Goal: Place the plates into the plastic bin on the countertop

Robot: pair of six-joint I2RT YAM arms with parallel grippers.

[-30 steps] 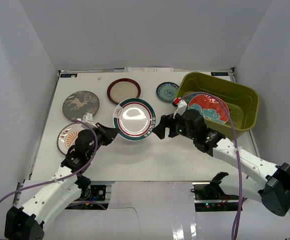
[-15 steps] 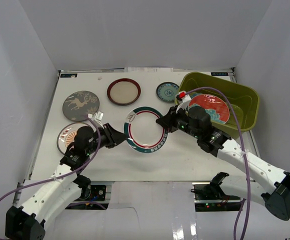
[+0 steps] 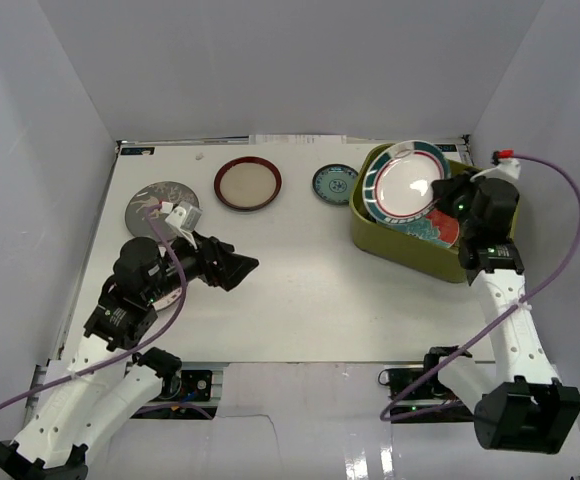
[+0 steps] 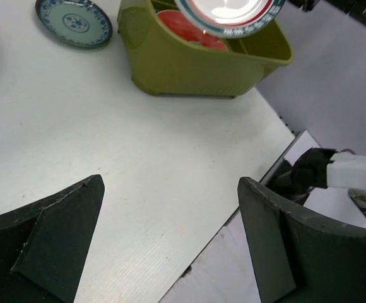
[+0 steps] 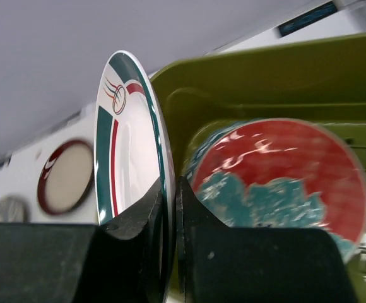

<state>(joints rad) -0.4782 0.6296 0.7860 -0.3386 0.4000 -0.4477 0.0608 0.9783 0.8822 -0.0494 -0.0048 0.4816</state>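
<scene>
My right gripper (image 3: 448, 200) is shut on the rim of the striped-rim plate (image 3: 402, 182), which stands on edge, tilted, over the left end of the olive-green plastic bin (image 3: 420, 255). In the right wrist view the fingers pinch that plate (image 5: 123, 145) at its lower rim, gripper (image 5: 168, 189). A red-and-teal floral plate (image 3: 442, 228) lies inside the bin (image 5: 265, 69). My left gripper (image 3: 240, 268) hangs open and empty over the white countertop (image 3: 300, 290), left of centre, jaws wide apart (image 4: 170, 233).
A dark red-rimmed cream plate (image 3: 247, 183) and a small teal-rimmed plate (image 3: 334, 182) lie at the back of the countertop. A grey deer plate (image 3: 155, 200) is partly covered by my left arm. White walls enclose the surface.
The striped-rim plate passed from my left gripper to my right, which shut on it and carried it right to over the bin. My left gripper opened and rose.
</scene>
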